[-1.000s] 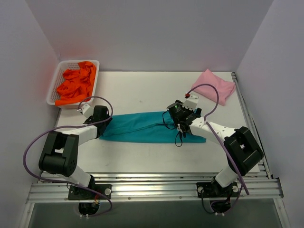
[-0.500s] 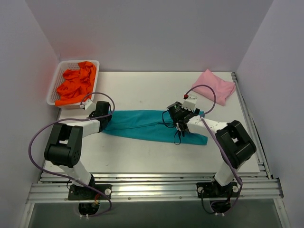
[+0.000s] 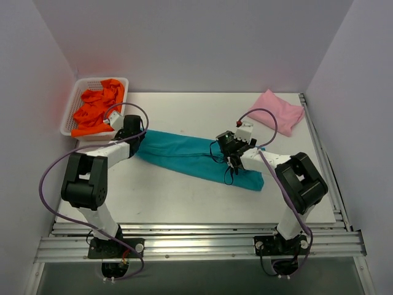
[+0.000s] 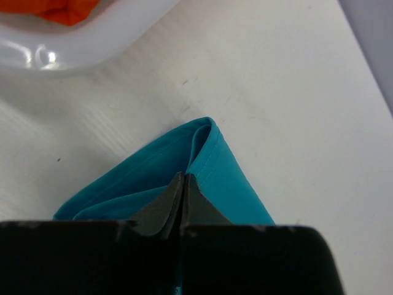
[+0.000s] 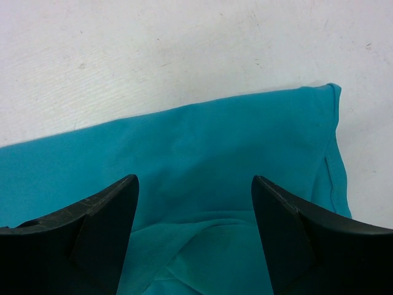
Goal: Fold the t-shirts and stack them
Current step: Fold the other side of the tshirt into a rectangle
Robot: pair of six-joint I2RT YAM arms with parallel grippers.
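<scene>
Okay, teal t-shirt (image 3: 184,157) lies on the white surface (image 3: 184,114) as a long narrow folded band, running from upper left down to lower right between the two arms. Left tool (image 4: 183,184) is pinched narrow on the band's left end, fingers pressed together with the doubled teal edge caught at their tips (the fold bulges up just past them in the left wrist view). From above that tool (image 3: 136,138) sits close to the white lattice basket (image 3: 69,120), which stands at the far left corner of the surface and holds the crumpled orange t-shirts (image 3: 98,107). Right tool (image 5: 193,184) is spread wide, nothing between its fingers, positioned over the right part of the teal t-shirt; the cloth under it is mostly smooth with one soft crease, and the hemmed end of the shirt shows on the right of that view. Cannot tell whether its fingertips touch the cloth. Pink t-shirt (image 3: 277,110) lies folded into a small bundle at the far right corner, well apart from the teal one.
</scene>
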